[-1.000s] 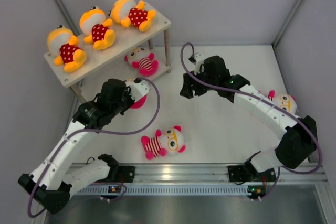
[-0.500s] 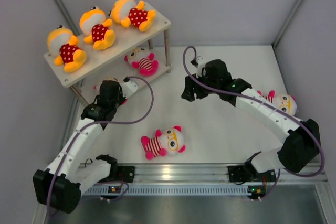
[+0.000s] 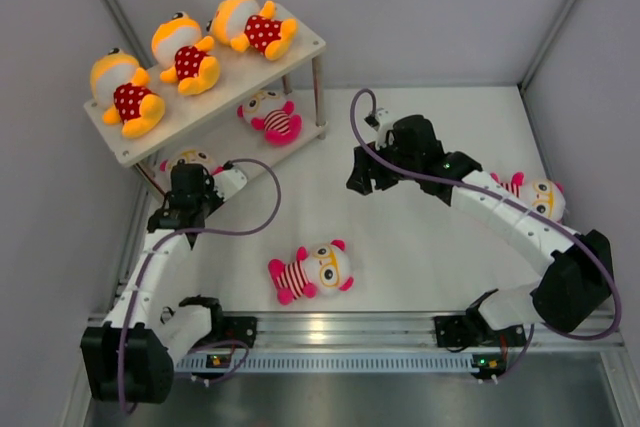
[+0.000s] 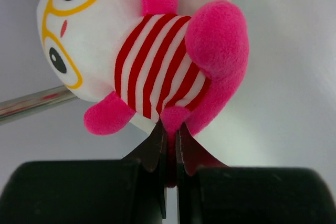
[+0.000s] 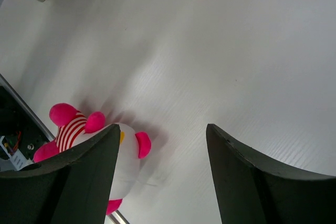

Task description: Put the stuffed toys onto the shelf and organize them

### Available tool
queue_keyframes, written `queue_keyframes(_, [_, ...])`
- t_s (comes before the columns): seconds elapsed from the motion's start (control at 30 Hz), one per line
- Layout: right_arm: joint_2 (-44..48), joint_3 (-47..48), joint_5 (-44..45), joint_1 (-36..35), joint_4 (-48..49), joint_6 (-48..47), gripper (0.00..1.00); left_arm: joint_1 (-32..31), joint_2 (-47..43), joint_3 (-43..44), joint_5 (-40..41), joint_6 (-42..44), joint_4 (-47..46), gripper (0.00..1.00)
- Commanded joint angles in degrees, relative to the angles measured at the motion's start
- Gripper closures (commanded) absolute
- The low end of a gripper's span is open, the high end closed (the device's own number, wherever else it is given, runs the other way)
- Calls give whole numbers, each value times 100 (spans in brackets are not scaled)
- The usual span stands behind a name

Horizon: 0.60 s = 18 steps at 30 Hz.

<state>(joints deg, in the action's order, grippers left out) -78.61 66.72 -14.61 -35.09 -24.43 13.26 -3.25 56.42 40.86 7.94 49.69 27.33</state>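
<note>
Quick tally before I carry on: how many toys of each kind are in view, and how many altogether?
Orange-yellow toys: 3, all on the shelf top.
White-faced striped toys: 4, one on the lower tier, one in the left gripper, two loose on the table.
Total: 7
</note>
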Motion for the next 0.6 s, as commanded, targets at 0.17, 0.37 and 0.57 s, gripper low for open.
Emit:
queue_keyframes(0.17, [206,-27,-24,37,263,-16,33,588,-61,-52,-408,427,-325,100])
queue_keyframes(0.37, [250,-71,-7,37,245,-16,33,667,-70,-131,-355,612,-290,100])
queue_keyframes(0.57, [267,-98,2,37,263,-34,33,799,185,-8,-118,393,-597,100])
